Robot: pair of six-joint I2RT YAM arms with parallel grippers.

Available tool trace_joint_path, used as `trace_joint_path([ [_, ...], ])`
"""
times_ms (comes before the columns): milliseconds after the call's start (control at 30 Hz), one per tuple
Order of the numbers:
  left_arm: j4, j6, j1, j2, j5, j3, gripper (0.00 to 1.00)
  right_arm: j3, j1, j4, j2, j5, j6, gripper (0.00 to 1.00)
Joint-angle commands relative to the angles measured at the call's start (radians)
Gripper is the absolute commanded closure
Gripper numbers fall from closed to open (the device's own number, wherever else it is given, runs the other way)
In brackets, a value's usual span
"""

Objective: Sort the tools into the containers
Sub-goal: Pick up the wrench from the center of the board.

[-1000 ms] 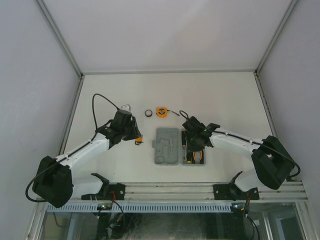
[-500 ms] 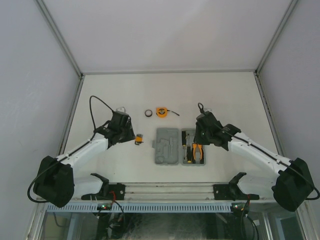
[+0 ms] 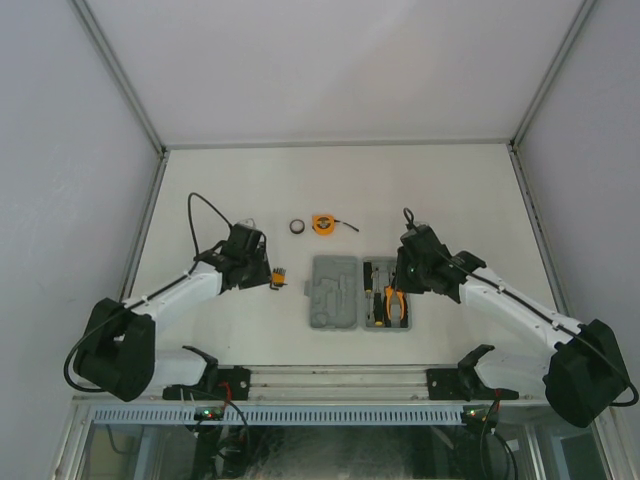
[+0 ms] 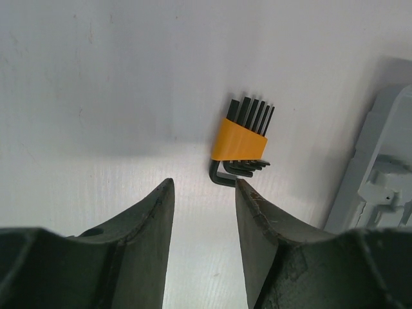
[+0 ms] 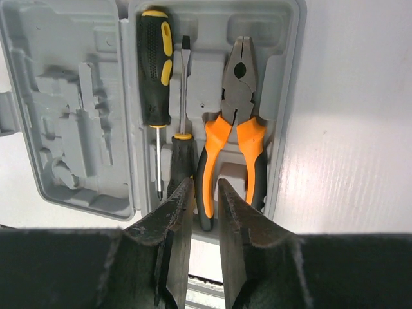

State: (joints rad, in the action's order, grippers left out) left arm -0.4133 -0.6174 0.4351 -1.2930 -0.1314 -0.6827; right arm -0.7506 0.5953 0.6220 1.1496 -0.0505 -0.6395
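Note:
The grey tool case (image 3: 335, 293) lies open at the table's middle. Its right half (image 5: 283, 77) holds two black-and-yellow screwdrivers (image 5: 156, 64) (image 5: 183, 154) and the orange-handled pliers (image 5: 235, 129) in their recesses. My right gripper (image 5: 205, 187) hovers over that half's far right part, jaws a narrow gap apart with nothing between them. The orange hex-key set (image 4: 241, 138) lies on the table left of the case, and it also shows from above (image 3: 278, 275). My left gripper (image 4: 203, 187) is open and empty just short of it. A black ring (image 3: 297, 227) and an orange tape measure (image 3: 323, 224) lie behind the case.
The case's left half (image 5: 71, 103) has only bare moulded recesses. Its edge (image 4: 380, 174) shows at the right of the left wrist view. White walls enclose the table on three sides, and a metal rail (image 3: 340, 378) runs along the near edge.
My right gripper has drawn back to the right over the case, uncovering the pliers and screwdrivers in it. My left gripper has come a little lower beside the hex-key set, which lies still.

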Motion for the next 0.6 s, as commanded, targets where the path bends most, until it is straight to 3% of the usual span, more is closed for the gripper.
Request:
trace_joint_path([
  [0,0.029,0.016,-0.007,0.001,0.016,-0.022,0.53,0.013,0.001,-0.042,-0.013,0.014,-0.005,0.79],
  [367,-0.004,0.052,-0.007,-0.040,-0.006,-0.054,0.51,0.018,0.003,-0.044,-0.100,-0.044,-0.007,0.75],
  [567,-0.014,0.059,-0.007,-0.039,-0.012,-0.070,0.46,0.039,0.001,-0.053,-0.187,-0.076,-0.004,0.65],
])
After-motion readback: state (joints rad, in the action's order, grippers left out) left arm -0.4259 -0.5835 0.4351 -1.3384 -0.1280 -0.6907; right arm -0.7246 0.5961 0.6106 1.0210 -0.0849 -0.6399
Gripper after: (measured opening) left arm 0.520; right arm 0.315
